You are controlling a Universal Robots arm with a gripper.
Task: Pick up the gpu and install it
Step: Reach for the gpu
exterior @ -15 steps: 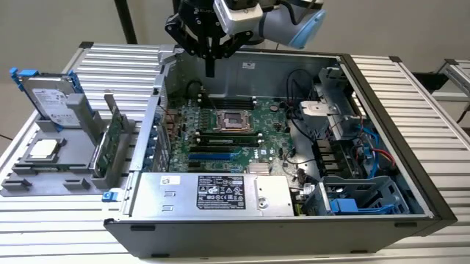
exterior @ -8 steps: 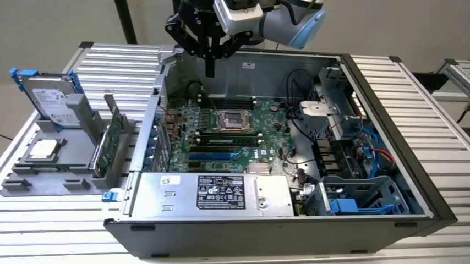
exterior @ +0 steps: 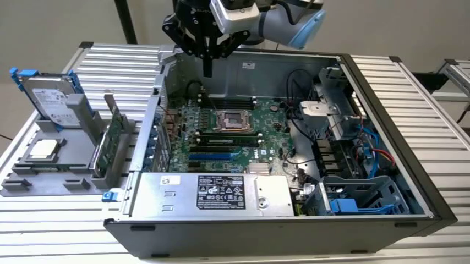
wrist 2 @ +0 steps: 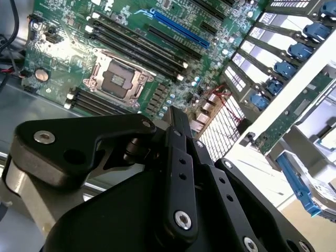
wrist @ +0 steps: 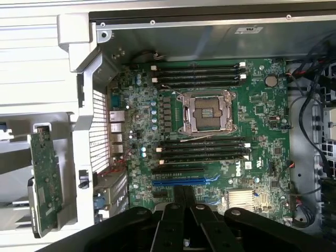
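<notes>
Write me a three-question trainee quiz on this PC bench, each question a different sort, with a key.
1. True or false: the pincer is holding the gpu.
2. Where is the gpu?
A. Lying flat on the power supply
B. Standing on edge in the grey holder, to the exterior view's left of the open case
C. Inside the drive cage
3. Fill in: the long coloured slot on the motherboard is ___.

Key: 1 false; 2 B; 3 blue.
</notes>
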